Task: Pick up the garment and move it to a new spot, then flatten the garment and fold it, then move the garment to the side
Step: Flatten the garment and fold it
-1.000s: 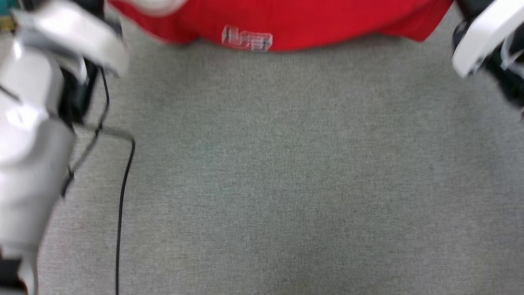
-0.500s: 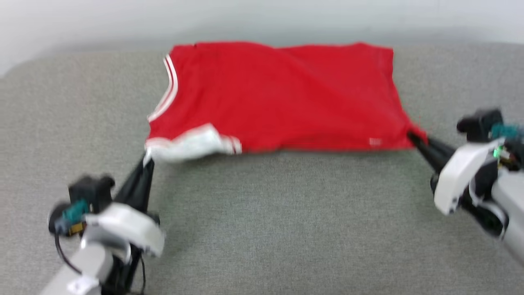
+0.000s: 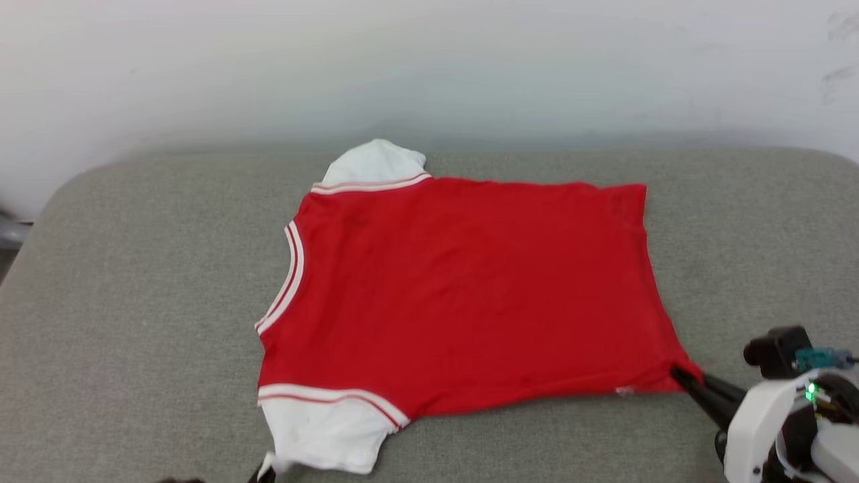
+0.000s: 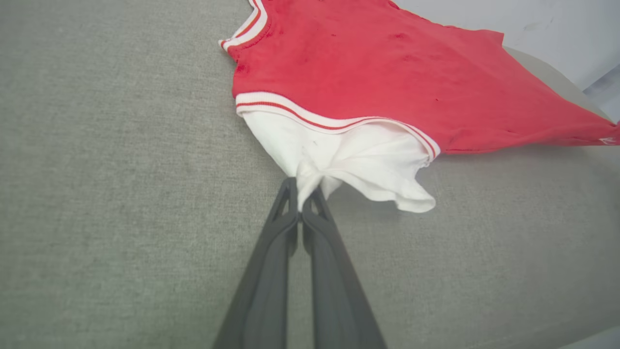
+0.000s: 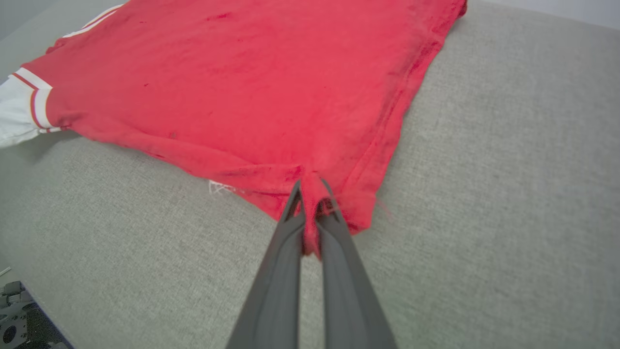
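The garment [image 3: 463,295], a red jersey T-shirt with white sleeves and striped trim, lies spread on the grey padded surface, its plain red side up and its collar to the left. My left gripper [image 4: 303,186] is shut on the near white sleeve [image 4: 348,160], bunching the cloth at its tips. At the near right, my right gripper [image 5: 310,191] is shut on the shirt's red hem corner [image 3: 678,372], and its dark fingers [image 3: 711,396] reach in from the lower right. The lettering is mostly hidden.
The grey cushion [image 3: 134,268] stretches wide around the shirt, with bare fabric to the left, right and front. A pale wall [image 3: 429,67] runs behind its far edge. The cushion's left edge [image 3: 27,235] drops off near a dark gap.
The head view has tilted up, so the whole picture shifted. The shirt now lies flatter and more spread out, with the far white sleeve showing. Both grippers stay shut on the cloth.
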